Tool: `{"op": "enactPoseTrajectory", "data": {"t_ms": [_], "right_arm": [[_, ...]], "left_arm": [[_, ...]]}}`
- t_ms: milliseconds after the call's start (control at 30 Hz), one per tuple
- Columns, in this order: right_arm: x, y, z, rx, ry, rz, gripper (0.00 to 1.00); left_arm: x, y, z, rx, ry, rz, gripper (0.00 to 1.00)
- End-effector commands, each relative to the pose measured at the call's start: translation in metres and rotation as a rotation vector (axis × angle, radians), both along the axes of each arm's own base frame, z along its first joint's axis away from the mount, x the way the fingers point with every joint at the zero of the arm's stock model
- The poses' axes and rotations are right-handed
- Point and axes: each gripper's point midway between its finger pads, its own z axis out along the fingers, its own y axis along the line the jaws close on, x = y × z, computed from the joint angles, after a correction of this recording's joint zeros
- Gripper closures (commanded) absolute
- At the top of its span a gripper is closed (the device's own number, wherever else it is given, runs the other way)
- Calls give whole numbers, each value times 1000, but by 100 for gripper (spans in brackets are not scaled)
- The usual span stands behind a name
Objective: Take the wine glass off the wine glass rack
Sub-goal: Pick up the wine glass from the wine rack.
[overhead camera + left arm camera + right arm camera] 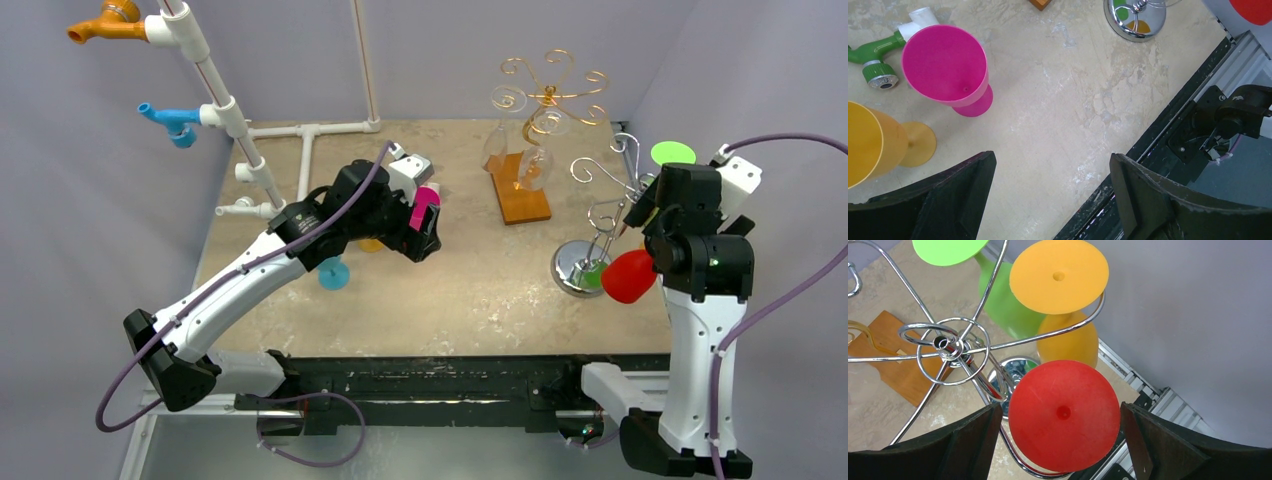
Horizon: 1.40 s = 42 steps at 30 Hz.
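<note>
Red wine glass (1064,415) hangs foot-up on the chrome rack (950,342), four o'clock from its hub, between our right gripper's (1060,410) spread fingers (968,440). We'd lower, pinch the stem, then slide outward along the wire. Our left gripper (1052,165) hangs spread over the worktop (1073,100).

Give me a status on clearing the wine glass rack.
Done, apparently: pink glass, yellow glass and blue glass stand on the table. In hand: right gripper open astride the red glass foot, not gripping. Remaining: red, green glass and orange glass hang on the chrome rack. Left gripper is open, empty.
</note>
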Motion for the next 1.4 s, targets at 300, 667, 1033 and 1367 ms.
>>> {"op": "enactPoseTrajectory", "data": {"t_ms": [300,667,1033,1367], "right_arm": [[1,0,-6,11,-20,1,4],[-1,-2,7,-2,-40,-5,19],[-5,0,20,-4,-50,11,37],[-13,3,20,8,-48,29,40]], "left_arm": [[0,-2,10,-34,-41,-5,9],[1,-3,8,-32,-36,-6,9],[1,-3,6,-27,-32,-5,9],[1,-5,5,-29,-26,-10,9]]}}
